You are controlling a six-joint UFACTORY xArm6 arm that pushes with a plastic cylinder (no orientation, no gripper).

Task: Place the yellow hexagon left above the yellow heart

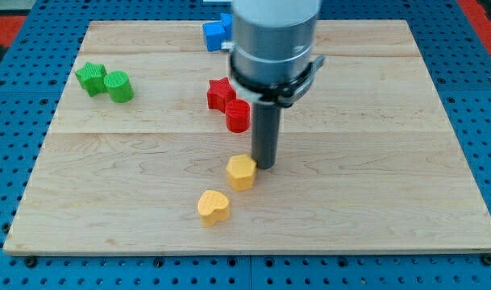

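The yellow hexagon (241,171) lies on the wooden board below its middle. The yellow heart (214,207) lies just below and to the left of it, a small gap apart. My tip (266,166) stands on the board right at the hexagon's right side, touching or almost touching it. The dark rod rises from there to the arm's grey body at the view's top.
A red star (220,93) and a red cylinder (238,116) lie just above the hexagon, left of the rod. A green star (91,77) and green cylinder (118,86) lie at the upper left. A blue block (217,33) sits at the top edge, partly hidden by the arm.
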